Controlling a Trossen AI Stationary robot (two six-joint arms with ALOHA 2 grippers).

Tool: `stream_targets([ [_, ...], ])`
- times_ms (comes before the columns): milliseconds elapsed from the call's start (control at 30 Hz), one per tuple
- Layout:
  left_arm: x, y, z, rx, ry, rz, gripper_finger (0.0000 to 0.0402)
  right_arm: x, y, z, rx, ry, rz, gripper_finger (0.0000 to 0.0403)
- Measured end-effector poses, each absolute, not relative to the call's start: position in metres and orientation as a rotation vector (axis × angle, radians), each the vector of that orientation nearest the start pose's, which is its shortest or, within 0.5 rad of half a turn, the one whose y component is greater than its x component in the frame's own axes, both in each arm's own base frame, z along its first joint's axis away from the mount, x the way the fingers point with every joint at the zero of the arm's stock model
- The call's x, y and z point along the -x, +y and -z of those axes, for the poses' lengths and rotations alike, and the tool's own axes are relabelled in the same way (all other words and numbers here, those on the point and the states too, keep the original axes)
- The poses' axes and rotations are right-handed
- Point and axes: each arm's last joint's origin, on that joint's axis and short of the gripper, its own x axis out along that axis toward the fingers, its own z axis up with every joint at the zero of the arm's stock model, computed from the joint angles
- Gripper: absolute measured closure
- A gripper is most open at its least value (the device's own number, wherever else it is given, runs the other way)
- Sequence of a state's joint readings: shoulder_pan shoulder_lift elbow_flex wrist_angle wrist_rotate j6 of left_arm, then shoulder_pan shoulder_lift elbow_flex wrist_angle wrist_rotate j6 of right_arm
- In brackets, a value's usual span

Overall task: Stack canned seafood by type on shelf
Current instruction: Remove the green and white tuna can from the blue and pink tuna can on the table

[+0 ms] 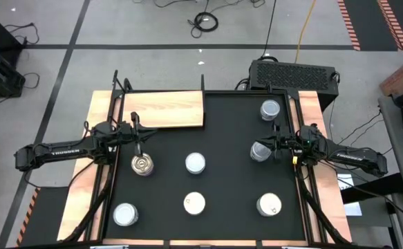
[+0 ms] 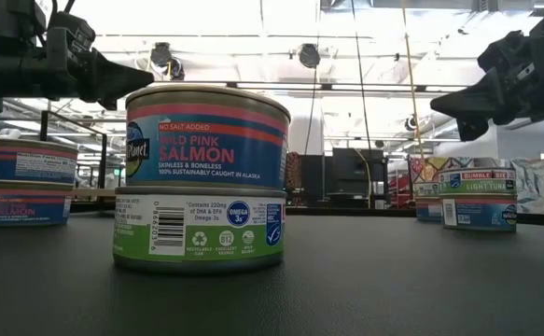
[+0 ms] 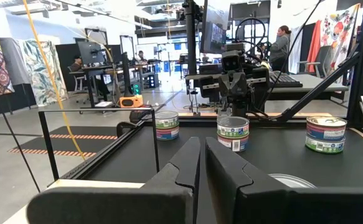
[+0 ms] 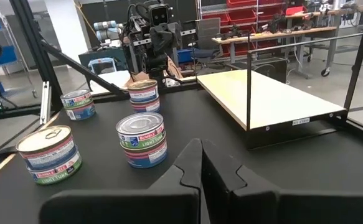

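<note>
The nearest stack reads "Wild Planet, No Salt Added, Wild Pink Salmon" above a green-labelled tin marked "Omega 3". A "Bumble Bee Light Tuna" stack stands mid-counter. Seven stacks dot the black counter, well apart. The wooden shelf lies bare at the far-left corner. Left gripper and right gripper hover, jaws closed, holding nothing.

Both arms reach inward from opposite sides and hang above the table, the left gripper almost closed and the right gripper fully closed
</note>
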State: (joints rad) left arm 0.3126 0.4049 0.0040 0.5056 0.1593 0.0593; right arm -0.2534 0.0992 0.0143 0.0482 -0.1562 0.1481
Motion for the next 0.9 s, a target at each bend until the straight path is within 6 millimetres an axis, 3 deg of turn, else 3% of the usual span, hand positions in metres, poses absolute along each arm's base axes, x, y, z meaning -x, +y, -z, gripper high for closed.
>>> stream_targets([
  [133,-0.118,0.033,-0.177,-0.068,-0.1,-0.154,0.0373,-0.101,-0.021,-0.169,-0.195,-0.01,0.097,0.0403],
  [300,-0.118,0.032,-0.177,0.271,-0.119,-0.102,0.0373,-0.1,-0.021,-0.176,-0.18,-0.088,0.089,0.0403],
  [500,-0.118,0.033,-0.177,0.482,-0.134,-0.107,0.0373,-0.099,-0.022,-0.188,-0.177,-0.216,0.113,0.0403],
  [900,-0.118,0.032,-0.175,0.482,-0.105,-0.105,0.0373,-0.097,-0.021,-0.196,-0.043,-0.29,0.121,0.0403],
])
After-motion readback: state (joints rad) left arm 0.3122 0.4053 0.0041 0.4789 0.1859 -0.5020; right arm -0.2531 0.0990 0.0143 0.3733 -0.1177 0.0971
